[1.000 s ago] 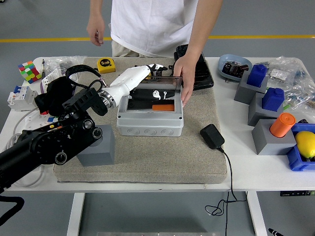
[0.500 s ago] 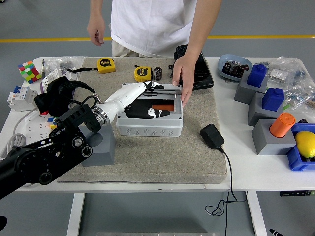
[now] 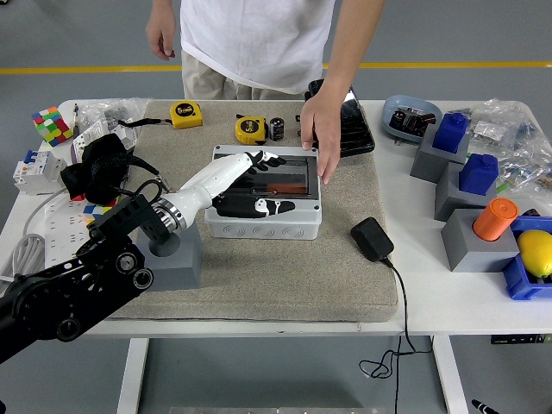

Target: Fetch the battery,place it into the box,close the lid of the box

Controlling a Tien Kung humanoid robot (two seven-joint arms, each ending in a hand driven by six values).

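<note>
Lid (image 3: 280, 166) now lowered, left hand (image 3: 244, 166) flat atop, box (image 3: 263, 220) seemingly shut

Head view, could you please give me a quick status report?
Left hand flat on box lid, open. Right hand not in view. Lid down, orange battery inside. Person's hand at box's right edge.

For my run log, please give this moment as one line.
left robot hand: flat on box lid, pressing it down | battery: inside box | person's hand: steadying box's right edge | right arm: not in view
</note>
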